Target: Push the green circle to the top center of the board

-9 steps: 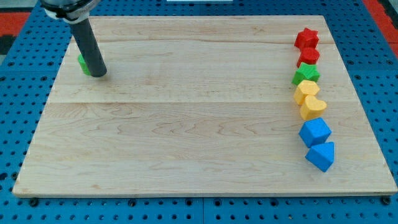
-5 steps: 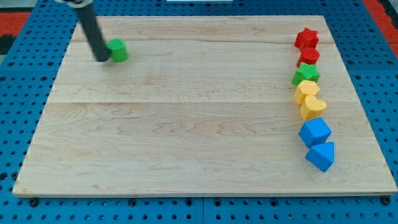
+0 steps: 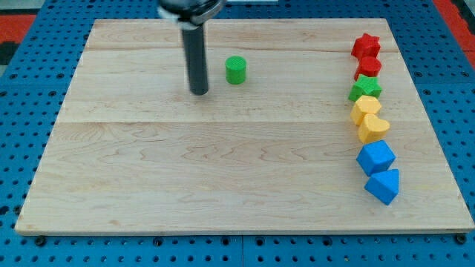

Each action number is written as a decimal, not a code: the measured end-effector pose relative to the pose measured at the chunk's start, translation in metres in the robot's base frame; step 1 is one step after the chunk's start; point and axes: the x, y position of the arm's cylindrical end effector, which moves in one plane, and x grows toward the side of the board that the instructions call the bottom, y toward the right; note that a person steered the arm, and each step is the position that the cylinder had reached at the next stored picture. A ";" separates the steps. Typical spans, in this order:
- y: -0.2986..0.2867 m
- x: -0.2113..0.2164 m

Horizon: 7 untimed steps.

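Note:
The green circle [image 3: 235, 70] stands on the wooden board [image 3: 223, 163], near the top and about at the middle of its width. My tip [image 3: 199, 92] rests on the board to the left of the green circle and slightly lower, with a clear gap between them. The dark rod rises from the tip toward the view's top.
A column of blocks runs down the board's right side: red star [image 3: 365, 46], another red block [image 3: 368, 67], green star [image 3: 365, 88], two yellow blocks [image 3: 365, 108] [image 3: 372, 127], blue blocks [image 3: 375, 156] [image 3: 384, 185]. A blue pegboard [image 3: 22, 148] surrounds the board.
The green circle has slid right from the upper left corner area to near the top centre. My tip followed rightward and now stands apart from it.

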 end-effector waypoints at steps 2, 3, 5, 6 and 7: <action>0.113 -0.063; 0.122 -0.068; 0.090 -0.071; 0.118 -0.116; 0.081 -0.088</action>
